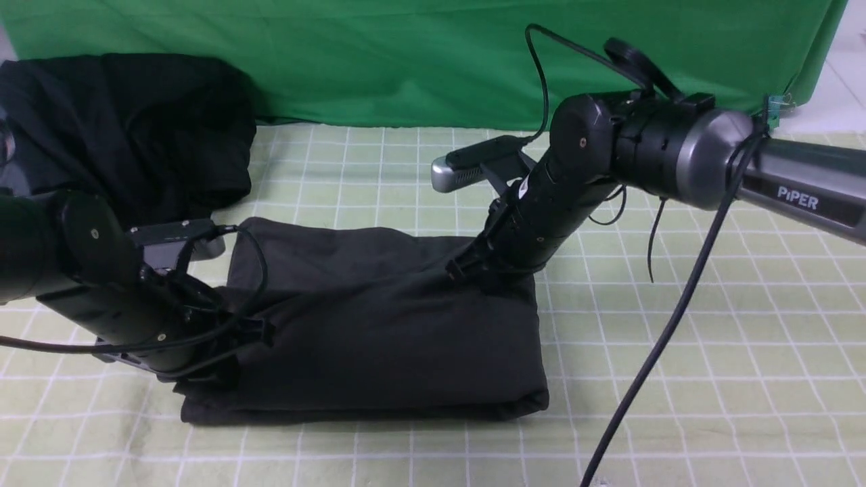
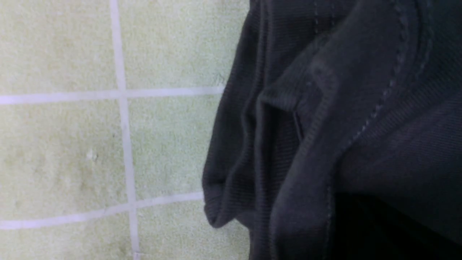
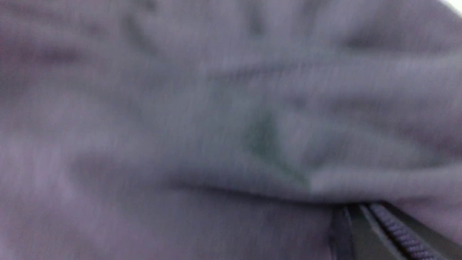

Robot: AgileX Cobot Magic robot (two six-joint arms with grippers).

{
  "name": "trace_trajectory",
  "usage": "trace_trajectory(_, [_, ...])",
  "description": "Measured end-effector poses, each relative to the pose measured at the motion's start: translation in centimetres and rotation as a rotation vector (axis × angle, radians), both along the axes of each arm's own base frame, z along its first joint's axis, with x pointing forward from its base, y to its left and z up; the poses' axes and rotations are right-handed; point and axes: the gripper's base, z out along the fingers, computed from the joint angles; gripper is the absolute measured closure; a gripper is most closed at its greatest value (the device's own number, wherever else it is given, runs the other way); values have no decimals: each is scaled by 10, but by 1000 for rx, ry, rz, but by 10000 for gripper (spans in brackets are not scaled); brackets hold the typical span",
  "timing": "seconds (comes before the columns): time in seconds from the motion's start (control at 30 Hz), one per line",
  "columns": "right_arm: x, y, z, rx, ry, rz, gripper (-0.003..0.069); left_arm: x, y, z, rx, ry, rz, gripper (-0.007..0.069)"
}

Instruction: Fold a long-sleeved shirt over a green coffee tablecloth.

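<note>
"Charcoal-grey shirt [image 1: 392, 345], position?"

"Bunched and folded upon the pale green gridded tablecloth [image 1: 676, 392], between both claws."

"Left claw [image 1: 226, 362]?"

"Closed, at the shirt's left end; whether it gripped fabric could not be determined."

"Right claw [image 1: 484, 274]?"

"Closed on the shirt's upper right portion."

"Background?"

"Bright green cloth [image 1: 406, 61] lay beyond."

Shirt [image 1: 399, 345] on tablecloth [image 1: 676, 352]; clothing mass [image 1: 162, 122] behind shirt, to left
</note>
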Motion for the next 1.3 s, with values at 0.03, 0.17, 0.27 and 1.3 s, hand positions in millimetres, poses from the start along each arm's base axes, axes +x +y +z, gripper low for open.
trace_trajectory(0.03, [2, 1, -2, 7, -13, -5, 638, 0, 0, 0, 0, -1, 0, 629])
trace_trajectory(0.17, [8, 3, -10, 21, -50, -17, 638, 0, 0, 0, 0, -5, 1, 629])
trace_trajectory(0.27, [13, 5, -15, 37, -87, -29, 638, 0, 0, 0, 0, -5, 1, 629])
trace_trajectory(1.3, [-290, -215, 252, 434, -1178, -280, 652, -208, 19, 217, -192, -830, -28, 628])
